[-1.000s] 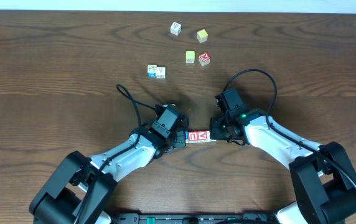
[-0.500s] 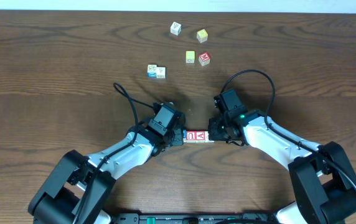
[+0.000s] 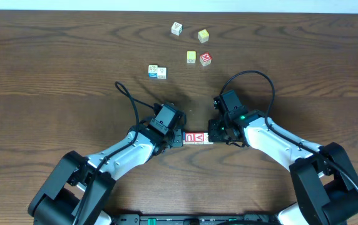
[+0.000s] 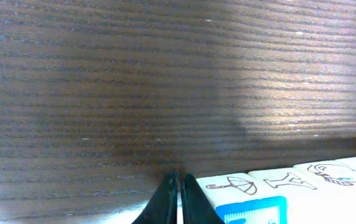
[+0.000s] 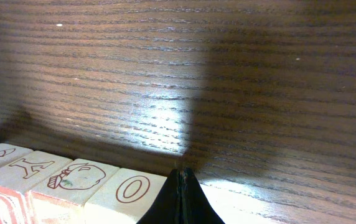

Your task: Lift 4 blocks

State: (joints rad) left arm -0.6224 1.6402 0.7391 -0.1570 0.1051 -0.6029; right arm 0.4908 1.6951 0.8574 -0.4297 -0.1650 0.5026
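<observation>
Left end effector [image 3: 179, 139] and right end effector [image 3: 211, 135] flank blocks [image 3: 196, 137].

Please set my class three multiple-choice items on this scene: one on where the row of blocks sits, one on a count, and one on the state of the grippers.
1. Where is the row of blocks?
A) between the two gripper tips
B) at the table's far edge
C) under the right arm's elbow

2. How many loose cubes lie apart from the row?
A) three
B) six
C) nine

3. How do the left gripper and right gripper stand?
A) both wide open
B) one open, one shut
C) both shut

Answers:
1 A: the overhead view shows a gripper at each end of the row.
2 B: six show in the overhead view, far from the row.
3 C: each wrist view shows the fingers pressed together.
</observation>
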